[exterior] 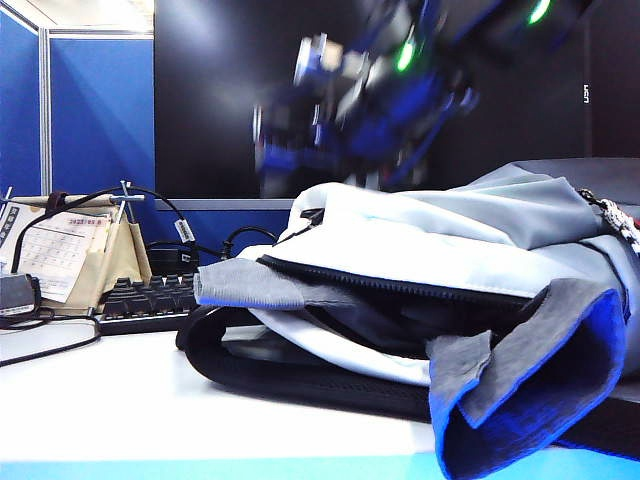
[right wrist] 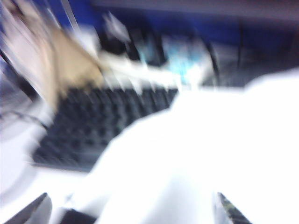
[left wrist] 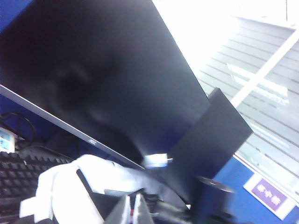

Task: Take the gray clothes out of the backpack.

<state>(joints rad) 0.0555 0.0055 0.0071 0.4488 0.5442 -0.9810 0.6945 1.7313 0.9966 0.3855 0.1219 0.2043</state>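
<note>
the backpack [exterior: 450,240] lies on its side on the white table [exterior: 110,400], its black zipper open toward the camera so the inside can be reached from the front. the gray clothes [exterior: 520,370] are only partly out: one fold spills from the mouth at the near right corner and hangs onto the table, and a flatter strip [exterior: 250,285] pokes out at the left end of the opening; the rest appears to sit inside.

the right gripper [right wrist: 133,210] shows in its own wrist view as two finger tips spread far apart at the frame's edge, holding nothing, with the pale bag fabric [right wrist: 224,154] beneath; the picture is heavily blurred. in the exterior view a blurred arm [exterior: 350,110] hangs above the bag, clear of it.

the left gripper [left wrist: 132,210] has its two pale fingers pressed together, nothing between them, and points up toward a dark monitor [left wrist: 103,70], well away from the work.

a keyboard [exterior: 150,300] sits behind the bag.

the pull has yet to begin, i judge.
</note>
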